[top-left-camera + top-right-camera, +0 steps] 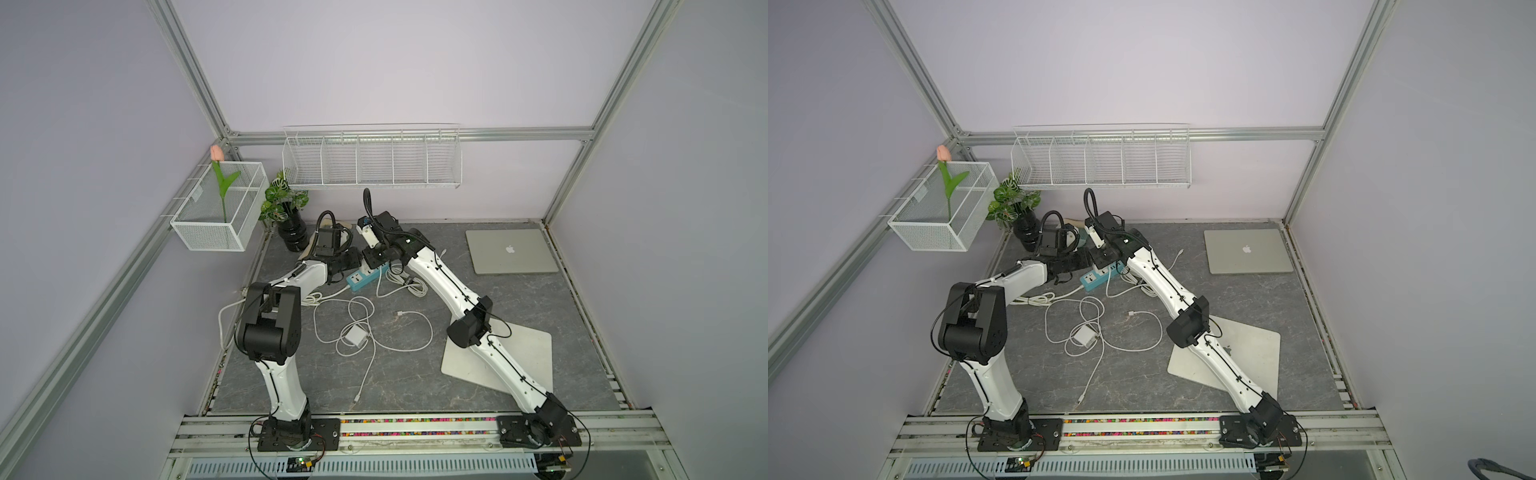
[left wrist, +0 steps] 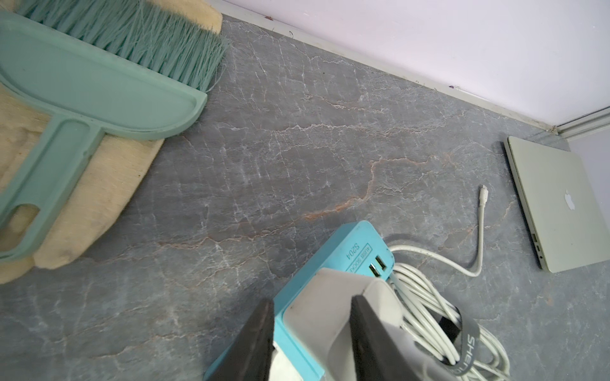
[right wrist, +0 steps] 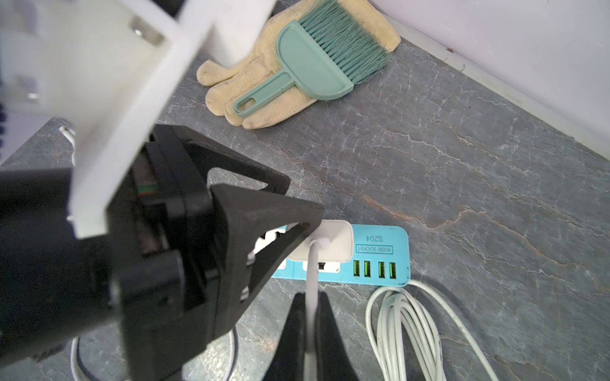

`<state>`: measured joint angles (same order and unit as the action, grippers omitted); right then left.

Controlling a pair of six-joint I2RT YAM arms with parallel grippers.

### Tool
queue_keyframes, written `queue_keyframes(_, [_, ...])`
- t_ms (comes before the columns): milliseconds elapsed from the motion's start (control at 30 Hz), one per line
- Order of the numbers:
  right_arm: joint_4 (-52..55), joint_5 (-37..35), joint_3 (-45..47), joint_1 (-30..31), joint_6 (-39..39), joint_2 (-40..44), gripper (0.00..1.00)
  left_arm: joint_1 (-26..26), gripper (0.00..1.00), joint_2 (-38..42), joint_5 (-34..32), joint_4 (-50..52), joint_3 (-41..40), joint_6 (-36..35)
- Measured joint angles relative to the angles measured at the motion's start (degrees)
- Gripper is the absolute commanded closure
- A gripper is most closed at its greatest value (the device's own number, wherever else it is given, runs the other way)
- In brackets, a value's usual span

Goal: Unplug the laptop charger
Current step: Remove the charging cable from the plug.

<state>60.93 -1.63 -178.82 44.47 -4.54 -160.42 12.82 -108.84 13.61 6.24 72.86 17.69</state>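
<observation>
Top views: in both top views the power strip shows most of its length; the left arm and right arm cover the rest.
Left wrist: the left end effector straddles the white charger plugged into the strip; pad contact is unclear.
Right wrist: the right end effector pinches the charger cable just beside the strip; the left end effector hides the strip's other end.

We see the right gripper's black fingers pinching a thin white cable that runs to a rounded white charger block plugged into the turquoise power strip. One of the left gripper's black triangular fingers touches that block's corner.
</observation>
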Motion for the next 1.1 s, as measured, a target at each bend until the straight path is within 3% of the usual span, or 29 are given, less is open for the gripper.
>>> queue_keyframes(800, [-0.1,0.2,0.5,0.0,2.1,1.1,0.94,2.1,0.65,-0.9,-2.8,-1.3,0.0,-1.8])
queue_keyframes(1100, [-2.8,1.2,0.0,0.5,3.7,8.9,0.93,3.2,0.66,-4.0,-5.9,4.2,-1.9,-3.2])
